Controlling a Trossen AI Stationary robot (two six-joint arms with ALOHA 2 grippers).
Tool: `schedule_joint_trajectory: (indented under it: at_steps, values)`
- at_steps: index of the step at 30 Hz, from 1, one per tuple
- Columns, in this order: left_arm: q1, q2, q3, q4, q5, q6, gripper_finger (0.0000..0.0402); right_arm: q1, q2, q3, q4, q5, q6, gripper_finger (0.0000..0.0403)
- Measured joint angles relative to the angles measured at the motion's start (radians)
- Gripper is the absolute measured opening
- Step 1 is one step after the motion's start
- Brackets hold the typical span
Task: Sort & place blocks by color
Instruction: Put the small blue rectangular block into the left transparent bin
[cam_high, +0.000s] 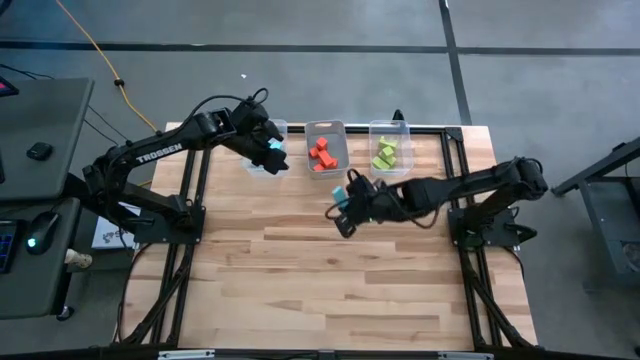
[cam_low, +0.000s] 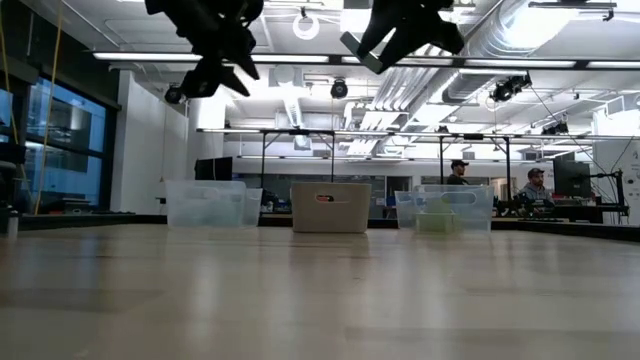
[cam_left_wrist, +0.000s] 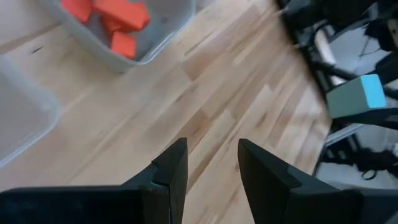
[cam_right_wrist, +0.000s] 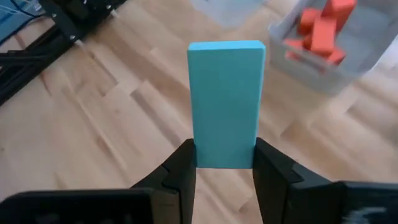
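Observation:
My right gripper (cam_high: 342, 208) hangs above the table just near of the middle bin and is shut on a light-blue bar block (cam_right_wrist: 226, 99). My left gripper (cam_high: 270, 152) hovers over the left clear bin (cam_high: 280, 128), open, with nothing between its fingers (cam_left_wrist: 171, 171). A bit of light blue (cam_high: 272, 147) shows beside it in that bin. Red-orange blocks (cam_high: 321, 154) lie in the middle bin (cam_high: 326, 125). Lime-green blocks (cam_high: 386, 152) lie in the right bin (cam_high: 388, 124). In the low view both grippers are high above the tabletop. My right gripper pinches the blue bar's two long narrow sides at one end (cam_right_wrist: 225, 155) between its two fingers. The bar runs along the fingers and sticks out past their tips. The fingers slant downward from the table's right. The bar is lifted clear of the table.
The three clear bins stand in a row along the far edge. The wooden tabletop (cam_high: 340, 290) in front of them is bare. The arms' dark base frames (cam_high: 485, 225) stand at both sides. People (cam_low: 458, 172) are in the room behind.

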Motion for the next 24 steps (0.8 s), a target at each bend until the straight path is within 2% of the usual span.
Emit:
schedule_joint_trajectory:
  at_steps: [14, 24]
  values:
    - [-0.069, 0.000, 0.000, 0.284, 0.001, -0.274, 0.0117, -0.170, -0.001, 0.070, -0.040, -0.009, -0.449, 0.0101]
    - [-0.128, 0.030, 0.000, 0.378, -0.074, -0.334, 0.0117, -0.244, 0.005, 0.068, -0.036, -0.065, -0.639, 0.0101]
